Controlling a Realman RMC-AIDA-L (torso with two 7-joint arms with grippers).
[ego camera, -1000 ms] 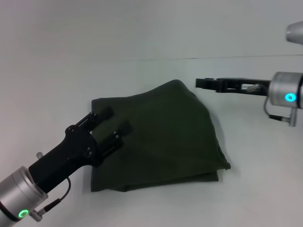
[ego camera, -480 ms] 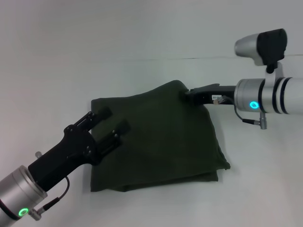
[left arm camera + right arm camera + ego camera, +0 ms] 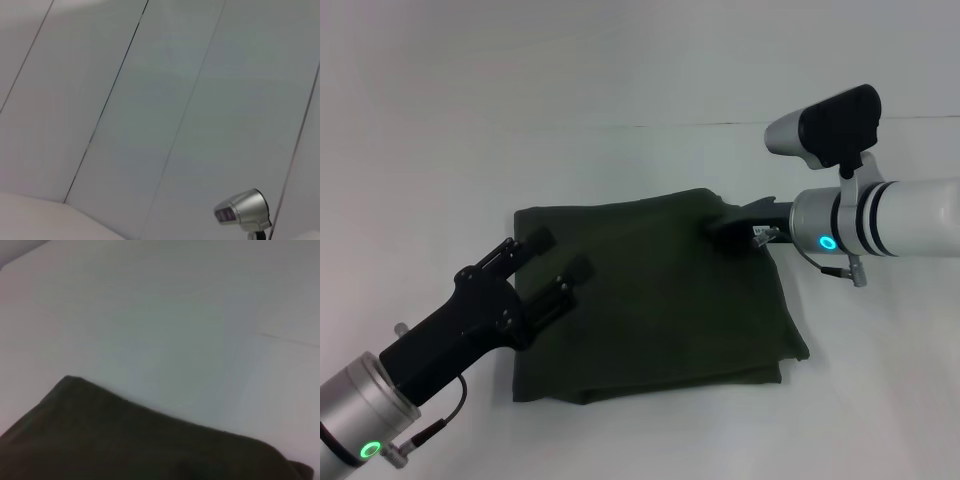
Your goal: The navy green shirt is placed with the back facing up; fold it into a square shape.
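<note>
The navy green shirt (image 3: 655, 295) lay near the middle of the white worktop (image 3: 620, 70), already doubled into a rough, slightly skewed rectangle with layered edges showing along its near side and right-hand corner. The folding looked far along, so the step in hand read as squaring up: getting the last edges to sit level.

The right gripper (image 3: 725, 226) was down at the shirt's far right corner, touching the cloth there; whether its fingers were pinching fabric or merely pressing it could not be told. The left gripper (image 3: 552, 258) hovered over the shirt's left edge with its two fingers spread apart and nothing between them.

By my reading, the next move would call for the far right corner to be drawn or flattened so that edge runs straight, with the left gripper free to steady the opposite side.

Only the head view showed both arms and the shirt's whole outline. The right wrist view offered just the dark cloth's far edge against bare worktop, with none of that arm's fingers. The left wrist view saw only pale panelled wall and, low in it, the silver camera housing (image 3: 243, 209) carried on the other arm
</note>
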